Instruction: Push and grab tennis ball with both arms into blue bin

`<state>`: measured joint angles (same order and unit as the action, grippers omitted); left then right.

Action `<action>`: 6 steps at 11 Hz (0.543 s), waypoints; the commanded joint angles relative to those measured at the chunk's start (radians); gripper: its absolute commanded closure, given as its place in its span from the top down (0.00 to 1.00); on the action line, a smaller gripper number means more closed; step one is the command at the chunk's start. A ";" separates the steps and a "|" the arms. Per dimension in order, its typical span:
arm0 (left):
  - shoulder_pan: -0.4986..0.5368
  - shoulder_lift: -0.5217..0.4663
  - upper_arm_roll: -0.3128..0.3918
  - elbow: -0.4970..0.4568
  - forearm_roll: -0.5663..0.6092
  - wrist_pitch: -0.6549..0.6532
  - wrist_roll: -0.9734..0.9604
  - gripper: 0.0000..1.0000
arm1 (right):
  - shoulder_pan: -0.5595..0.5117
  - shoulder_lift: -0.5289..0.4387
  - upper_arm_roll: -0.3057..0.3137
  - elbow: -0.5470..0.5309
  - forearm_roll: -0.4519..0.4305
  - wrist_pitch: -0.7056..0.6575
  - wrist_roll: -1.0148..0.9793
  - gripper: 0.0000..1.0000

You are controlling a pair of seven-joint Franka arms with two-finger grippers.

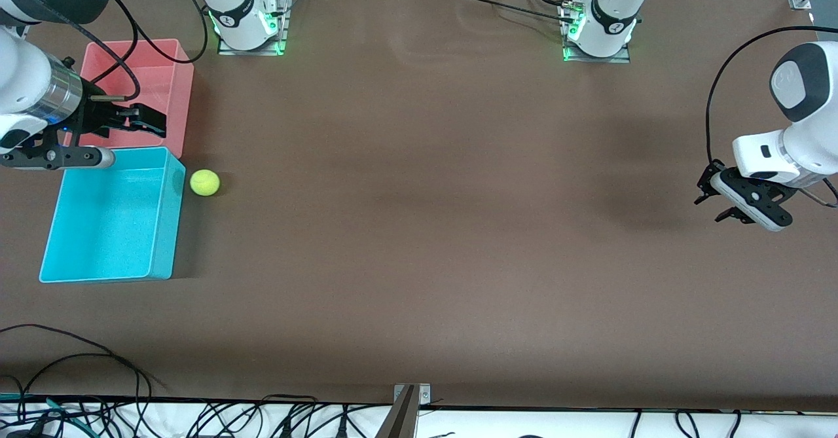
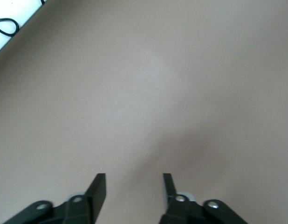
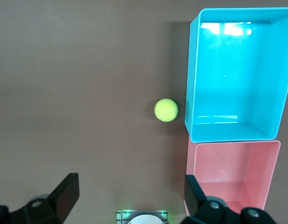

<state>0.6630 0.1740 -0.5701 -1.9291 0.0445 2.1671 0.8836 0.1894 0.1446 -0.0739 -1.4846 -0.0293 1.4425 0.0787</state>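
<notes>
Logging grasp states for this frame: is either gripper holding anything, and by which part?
Nothing is held. The fuzzy yellow-green tennis ball lies on the table beside the cyan-blue plastic bin. The right gripper over the pink bin and the left gripper are open.

The desk lies bare toward the left arm's end. At the right arm's end, the blue bin and pink bin stand touching, with the tennis ball just beside them.

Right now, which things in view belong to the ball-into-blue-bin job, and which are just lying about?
Job:
tennis ball, on the table beside the blue bin
blue bin, empty
right gripper, open, over the pink bin
left gripper, open, moving at its own end

Lying about:
pink bin
cables along the table's near edge
</notes>
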 commanded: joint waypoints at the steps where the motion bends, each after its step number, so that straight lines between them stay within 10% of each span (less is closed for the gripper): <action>1: 0.004 -0.010 -0.001 0.039 -0.110 -0.027 -0.026 1.00 | 0.005 0.001 -0.003 0.010 -0.017 -0.002 0.003 1.00; 6: -0.098 -0.013 -0.001 0.149 -0.121 -0.136 -0.399 1.00 | 0.002 0.110 -0.007 -0.014 -0.020 0.059 0.003 1.00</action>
<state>0.6263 0.1732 -0.5751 -1.8503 -0.0649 2.1171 0.6744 0.1890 0.1943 -0.0754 -1.4935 -0.0300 1.4773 0.0787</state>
